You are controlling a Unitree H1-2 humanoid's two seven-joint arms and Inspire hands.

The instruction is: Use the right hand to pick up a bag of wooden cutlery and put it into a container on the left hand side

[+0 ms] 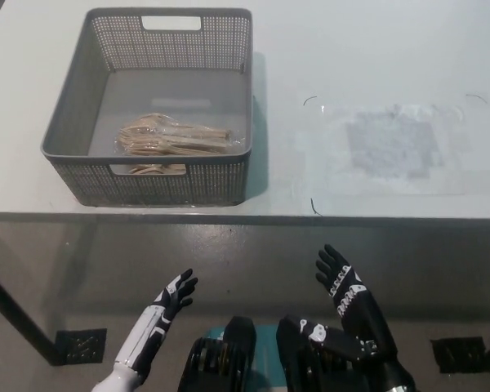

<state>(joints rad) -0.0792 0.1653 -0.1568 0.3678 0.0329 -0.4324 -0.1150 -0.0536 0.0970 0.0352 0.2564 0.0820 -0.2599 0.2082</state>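
Head view, looking pretty much straight down. The bag of wooden cutlery (175,136) is already sitting inside the grey mesh container (69,122), which is on the left part of the white desk (376,49). The bag is lying flat on the container floor, closer to the near wall than the far one. Its long axis runs left to right across the picture, tilted just a touch. The rounded spoon ends bunch up at the left and the handles point right, toward the container's right wall. A bit more pale wood shows through the handle cut-out in the near wall, but I can't tell if that's the same bag or another one.

Neither hand is anywhere close to it. The black right hand (343,286) is down below the desk's front edge, right of centre, holding nothing, with its fingers straight, spread apart and pointing up toward the desk. The bag is well apart from it, up and off to the left, with the desk edge and the container's near wall in between. The white left hand (173,296) rests low at the left, also under the desk edge, fingers loose, apart and empty.

Over on the right side of the desk there's a clear crinkly patch of film (392,147) with a greyish square in its middle.
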